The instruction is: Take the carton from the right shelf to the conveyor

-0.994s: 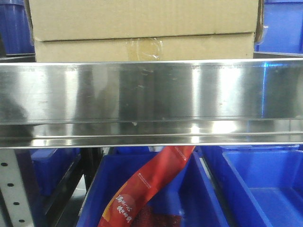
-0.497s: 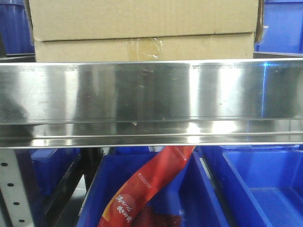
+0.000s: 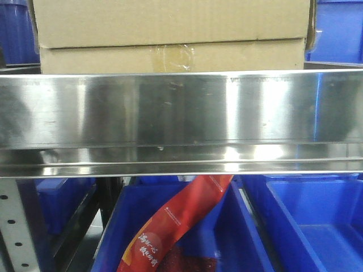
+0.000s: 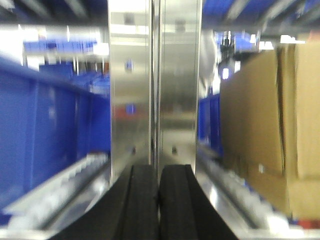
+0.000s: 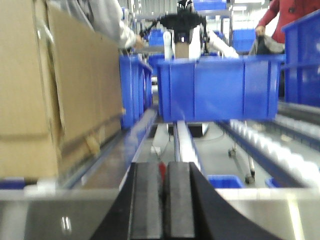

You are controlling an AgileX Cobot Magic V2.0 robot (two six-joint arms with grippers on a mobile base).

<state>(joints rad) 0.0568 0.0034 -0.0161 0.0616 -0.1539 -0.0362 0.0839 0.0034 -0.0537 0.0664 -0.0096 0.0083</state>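
Note:
The brown carton (image 3: 170, 34) stands on the right shelf behind its shiny steel front rail (image 3: 181, 122), with clear tape at its centre seam. In the left wrist view the carton (image 4: 270, 120) is on the right, and my left gripper (image 4: 158, 200) is shut and empty in front of a steel upright. In the right wrist view the carton (image 5: 55, 100) fills the left side; my right gripper (image 5: 164, 200) is shut, empty, to the right of the box above the rail. The conveyor is in view in the right wrist view.
Blue plastic bins (image 3: 187, 226) sit on the level below, one holding a red packet (image 3: 170, 226). More blue bins (image 5: 215, 87) stand beside and behind the carton. A grey perforated post (image 3: 14, 226) is at lower left. People (image 5: 290, 20) stand in the background.

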